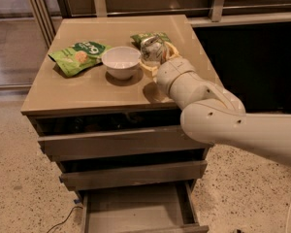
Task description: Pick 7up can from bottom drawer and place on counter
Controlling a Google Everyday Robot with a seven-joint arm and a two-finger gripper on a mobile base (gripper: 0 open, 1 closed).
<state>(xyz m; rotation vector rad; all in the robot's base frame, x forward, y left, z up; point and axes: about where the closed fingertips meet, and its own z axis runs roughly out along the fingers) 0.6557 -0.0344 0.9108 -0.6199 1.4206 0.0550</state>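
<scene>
My gripper is shut on the 7up can, a silver-grey can with greenish marks, and holds it over the counter just right of the white bowl. I cannot tell whether the can touches the counter. The white arm reaches in from the right and hides the counter's right front part. The bottom drawer stands pulled open below, its grey floor bare.
A green snack bag lies left of the bowl. Another green bag lies behind the can, partly hidden. Two upper drawers are slightly ajar. A cable lies on the speckled floor at lower left.
</scene>
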